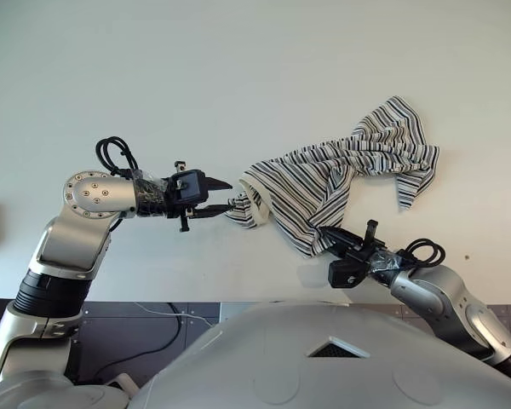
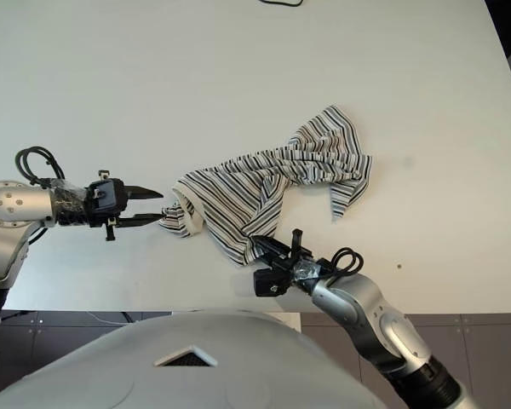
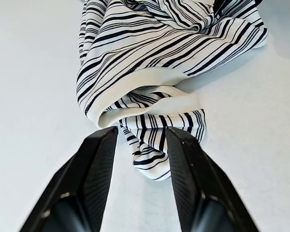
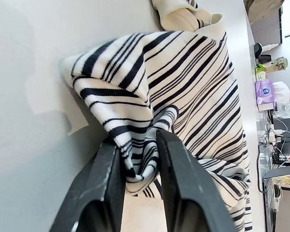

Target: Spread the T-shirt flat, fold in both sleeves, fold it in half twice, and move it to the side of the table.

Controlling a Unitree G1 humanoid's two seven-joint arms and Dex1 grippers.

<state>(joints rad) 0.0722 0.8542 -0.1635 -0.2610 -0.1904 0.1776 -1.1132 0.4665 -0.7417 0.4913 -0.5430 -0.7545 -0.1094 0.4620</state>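
The black-and-white striped fabric T-shirt lies crumpled on the white surface, a little toward 3 o'clock of its middle. The bunch runs from a cream-edged hem end at 8 o'clock up to a loose flap at 2 o'clock. Bare surface spreads wide toward 12 o'clock and 9 o'clock, and there is more open room at 3 o'clock. The surface's near edge at 6 o'clock lies close to the T-shirt's lower corner.

The left gripper is at the T-shirt's 9 o'clock end, low over the surface. Its forearm is level and points toward 3 o'clock, with the elbow bent below it. Its fingers stand apart, and the tip of the striped hem lies just between their ends, not pinched.

The right gripper comes in from 4 o'clock, close to the near edge, with its forearm angled toward 10 o'clock. Its fingers are clamped on a fold at the T-shirt's 6 o'clock corner, and striped cloth is bunched between them.
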